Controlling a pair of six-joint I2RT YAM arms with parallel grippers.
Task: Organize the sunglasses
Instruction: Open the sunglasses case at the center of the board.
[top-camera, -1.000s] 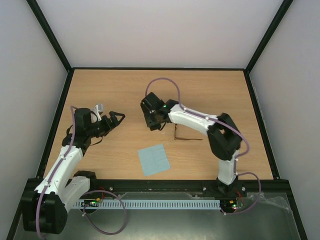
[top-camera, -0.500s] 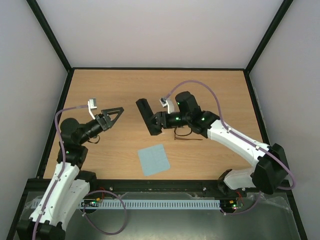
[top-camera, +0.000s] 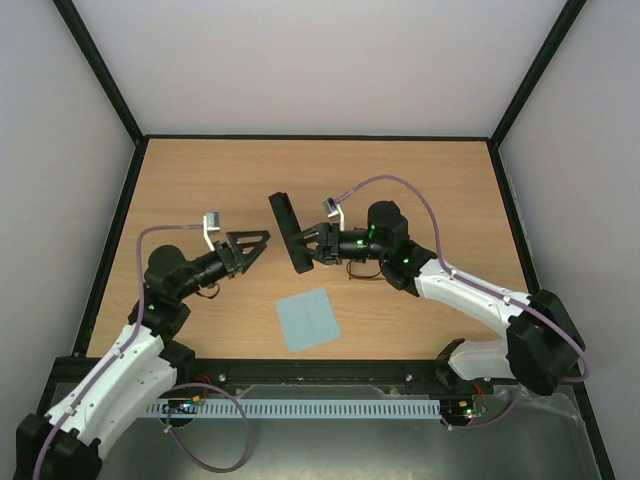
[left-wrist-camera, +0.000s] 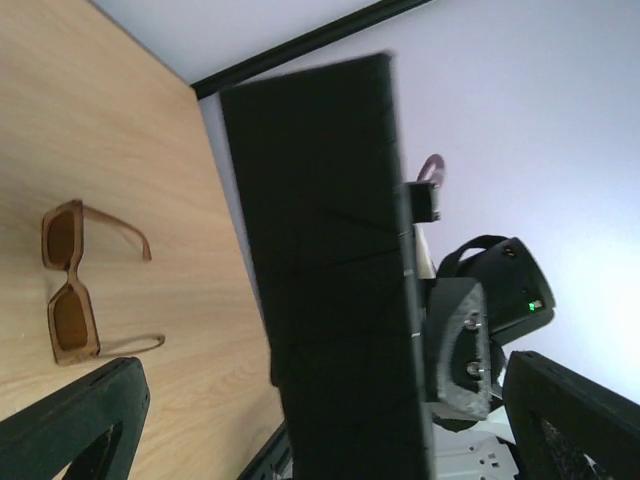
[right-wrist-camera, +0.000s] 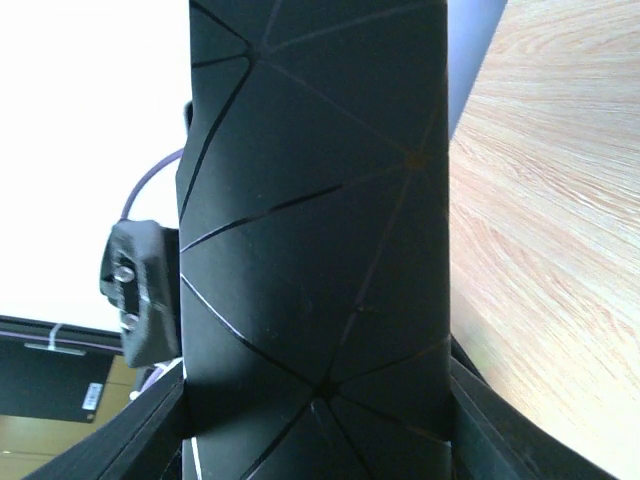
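two arms lean in over the wooden table (top-camera: 200, 180) from the near edge. on the left, the left gripper (top-camera: 255, 247) hangs above the wood with its jaws spread wide and nothing between them, pointing toward the middle; in its own wrist view its dark fingers (left-wrist-camera: 80, 420) show only at the bottom corners, well apart. just right of it is the black case (top-camera: 283, 215) – an oblong with fine triangular crease lines – seen in the top view as a narrow dark bar, tilted with its far end leaning left. the right gripper (top-camera: 305, 245) is closed on the case's near end, a finger (right-wrist-camera: 140, 440) pressed against each side of it in the right wrist view, where the case fills almost the whole picture. nearer the bases, below the case in the top view, a light blue cloth (top-camera: 308, 319) lies flat on the table, apart from both grippers. the sunglasses (left-wrist-camera: 70, 285) lie on the bare wood with their temple arms unfolded and brown-tinted lenses – touched by neither gripper; from above they are mostly hidden under the right arm, and the left wrist view shows them clearly on the table beyond the case.
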